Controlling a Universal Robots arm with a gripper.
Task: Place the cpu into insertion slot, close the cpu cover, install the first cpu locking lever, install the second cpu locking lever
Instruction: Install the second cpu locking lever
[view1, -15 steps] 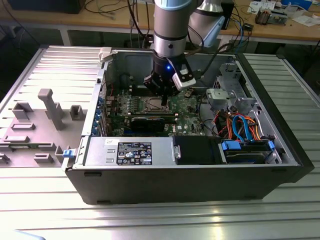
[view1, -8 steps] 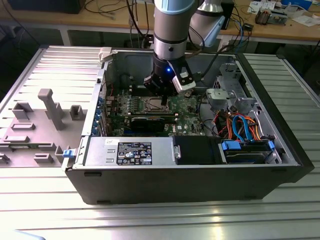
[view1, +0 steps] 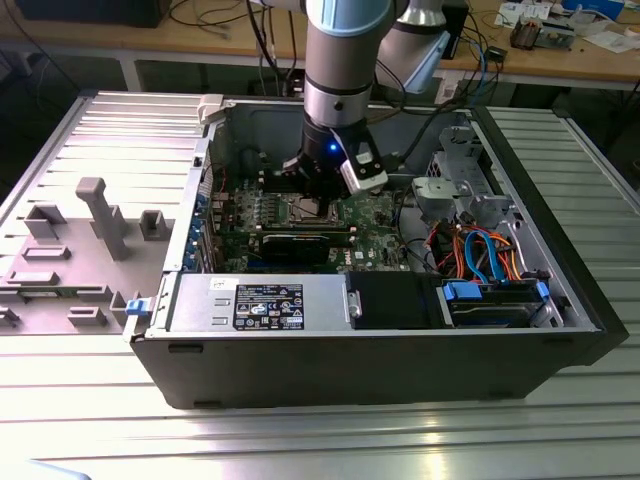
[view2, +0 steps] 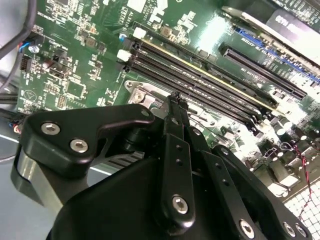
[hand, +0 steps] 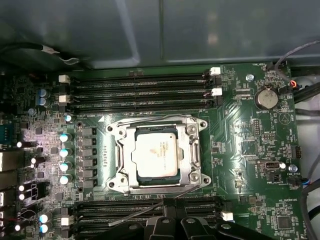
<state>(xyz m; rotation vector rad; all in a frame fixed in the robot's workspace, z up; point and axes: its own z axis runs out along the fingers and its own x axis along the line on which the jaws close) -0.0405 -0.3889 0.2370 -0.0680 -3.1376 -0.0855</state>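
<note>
We see arm vertical inside open case, tool (view1: 322, 192) fingers closed together, empty, just above insertion slot (hand: 158, 155); cpu (hand: 157, 155) seated under cpu cover (hand: 192, 150); memory slots (hand: 140, 86) flank socket.

An open computer case (view1: 560, 300) lay on a ribbed metal table (view1: 300, 440), and a grey power supply box (view1: 265, 300) with a black label sat along the case's near wall in the exterior view. Beside that box, toward the exterior view's right, a black drive bay (view1: 490, 300) with blue latches sat in front of orange and blue cables (view1: 480, 250). Outside the case, toward the exterior view's left, grey fixture blocks (view1: 100, 215) stood on the table, and a wooden bench (view1: 560, 55) ran behind the case.
</note>
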